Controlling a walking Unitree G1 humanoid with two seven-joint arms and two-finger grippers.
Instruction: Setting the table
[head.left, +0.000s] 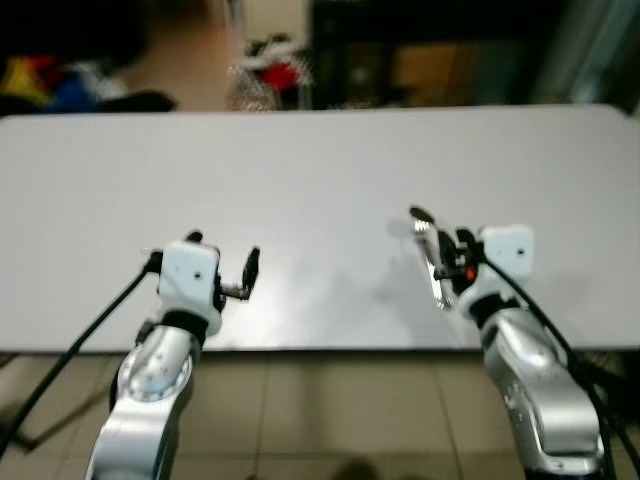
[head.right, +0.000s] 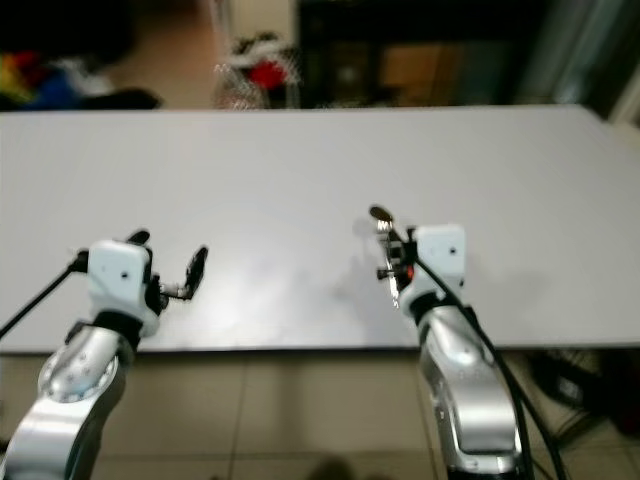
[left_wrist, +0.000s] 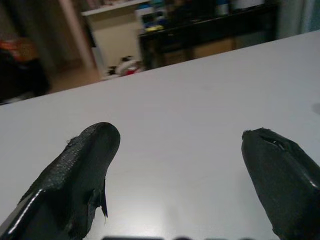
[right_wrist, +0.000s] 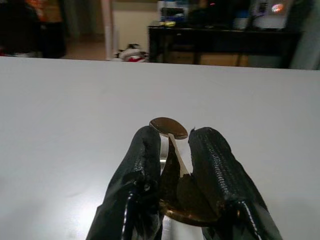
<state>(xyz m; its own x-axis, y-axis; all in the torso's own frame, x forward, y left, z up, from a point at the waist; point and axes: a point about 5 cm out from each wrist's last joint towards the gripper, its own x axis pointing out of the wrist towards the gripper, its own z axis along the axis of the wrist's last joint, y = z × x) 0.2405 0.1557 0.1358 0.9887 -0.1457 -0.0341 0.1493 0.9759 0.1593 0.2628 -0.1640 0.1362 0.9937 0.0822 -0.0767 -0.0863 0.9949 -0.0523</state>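
From the head, a pale grey table (head.left: 320, 170) spreads beyond both pincers, dim room clutter past its far edge; the left gripper (head.left: 222, 262) hovers wide, holding nothing; the right gripper (head.left: 432, 250) clamps a spoon (head.left: 430, 255); the right wrist view has the fingers (right_wrist: 142, 165) pinching it, bowl (right_wrist: 168, 127) poking forward, dark shelving (right_wrist: 220, 45) beyond the table.

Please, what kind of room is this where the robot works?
Probably a lived-in room of a home, maybe a dining area. A long white table fills the foreground, the right gripper holds a spoon, and behind the table stand a dark shelf and a blurred coloured heap on the floor.
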